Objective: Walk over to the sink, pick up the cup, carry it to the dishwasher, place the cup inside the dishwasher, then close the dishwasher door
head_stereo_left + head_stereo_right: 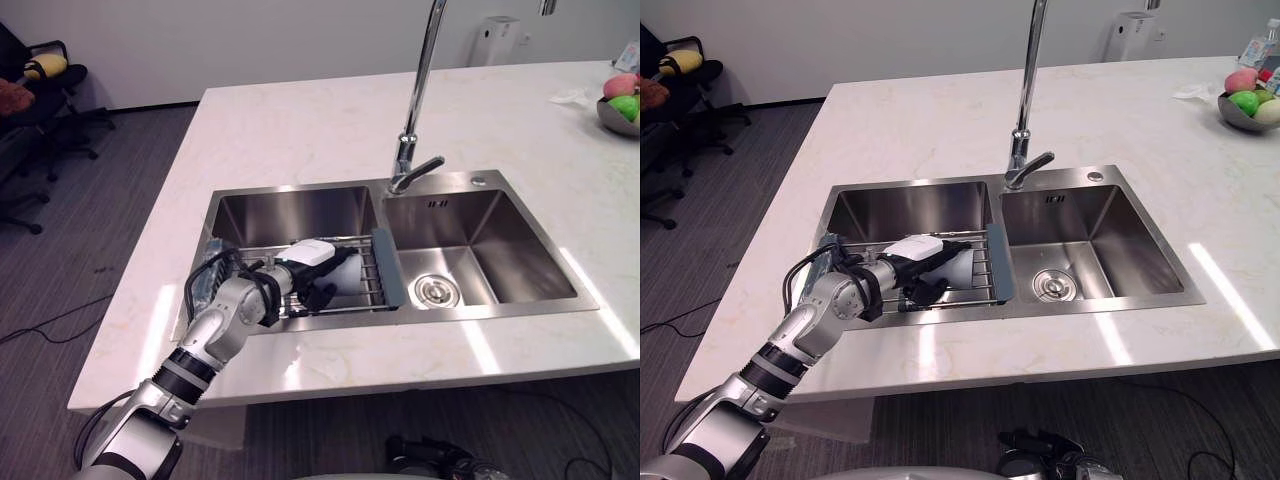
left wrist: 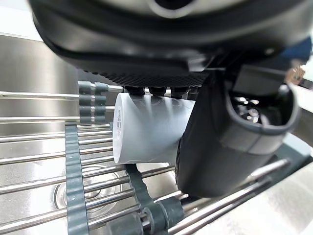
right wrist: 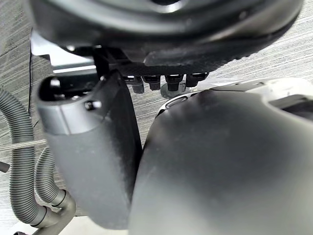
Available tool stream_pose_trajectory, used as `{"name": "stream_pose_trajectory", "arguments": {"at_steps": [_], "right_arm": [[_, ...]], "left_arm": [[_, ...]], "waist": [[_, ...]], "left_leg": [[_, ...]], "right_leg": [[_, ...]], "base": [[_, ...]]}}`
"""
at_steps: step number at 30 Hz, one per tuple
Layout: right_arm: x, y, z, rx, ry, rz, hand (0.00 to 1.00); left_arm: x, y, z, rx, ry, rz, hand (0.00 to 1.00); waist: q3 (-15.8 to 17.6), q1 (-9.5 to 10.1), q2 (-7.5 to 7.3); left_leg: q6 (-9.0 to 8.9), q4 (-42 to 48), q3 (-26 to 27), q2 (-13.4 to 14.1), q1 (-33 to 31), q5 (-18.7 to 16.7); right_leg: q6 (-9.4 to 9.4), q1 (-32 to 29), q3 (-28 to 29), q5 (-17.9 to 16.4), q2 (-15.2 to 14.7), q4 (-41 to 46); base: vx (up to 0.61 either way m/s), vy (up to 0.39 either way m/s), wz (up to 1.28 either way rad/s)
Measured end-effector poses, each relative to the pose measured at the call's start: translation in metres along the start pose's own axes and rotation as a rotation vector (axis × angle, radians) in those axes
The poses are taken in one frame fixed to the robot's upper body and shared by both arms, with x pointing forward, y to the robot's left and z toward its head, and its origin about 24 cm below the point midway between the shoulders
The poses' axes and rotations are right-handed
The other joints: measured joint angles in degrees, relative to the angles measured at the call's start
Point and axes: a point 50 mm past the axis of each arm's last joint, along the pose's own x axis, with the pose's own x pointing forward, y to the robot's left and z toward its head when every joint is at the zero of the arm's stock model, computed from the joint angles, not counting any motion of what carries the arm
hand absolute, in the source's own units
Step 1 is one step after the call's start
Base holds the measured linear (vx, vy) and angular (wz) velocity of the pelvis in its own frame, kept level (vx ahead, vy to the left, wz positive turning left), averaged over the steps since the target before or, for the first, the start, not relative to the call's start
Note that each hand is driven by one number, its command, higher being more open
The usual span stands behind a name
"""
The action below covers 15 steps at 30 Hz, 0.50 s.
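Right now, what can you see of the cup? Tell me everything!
The cup is plain white and smooth, with no handle showing. It lies on its side on the wire rack across the left bowl of the sink. The left hand is open over it and has not yet closed on it. I cannot tell which end is open.

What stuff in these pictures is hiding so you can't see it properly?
- Cup: in both eye views the left robot hand covers part of it. Its inside faces away in the left wrist view.
- Faucet: its top is cut off by the upper edge in the eye views.
- Fruit bowl: cut by the edge, fruit too small to name.
- Right robot hand: too close and blurry in the right wrist view.
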Motion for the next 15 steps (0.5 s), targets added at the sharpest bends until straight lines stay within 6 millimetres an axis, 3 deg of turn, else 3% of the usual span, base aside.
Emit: {"name": "stream_pose_trajectory", "arguments": {"at_steps": [9, 15], "right_arm": [[0.000, 0.001, 0.000, -0.005, 0.009, 0.012, 1.00], [0.000, 0.002, 0.003, -0.034, 0.019, 0.025, 1.00]], "left_arm": [[0.010, 0.005, 0.006, 0.007, 0.052, -0.055, 1.00], [0.023, 0.011, -0.007, -0.058, 0.153, -0.076, 1.00]], "waist": [[-0.01, -0.11, 0.00], [0.01, -0.92, -0.05]], "left_leg": [[-0.07, 0.03, 0.71, 0.03, 0.26, -0.17], [-0.50, 0.47, 1.71, 0.42, 0.60, -0.61]], "right_leg": [[0.00, -0.06, 0.66, 0.00, 0.18, 0.00], [0.00, -0.16, 1.66, -0.01, 0.64, 0.00]], "base": [[0.00, 0.000, -0.03], [-0.03, -0.023, -0.09]]}}
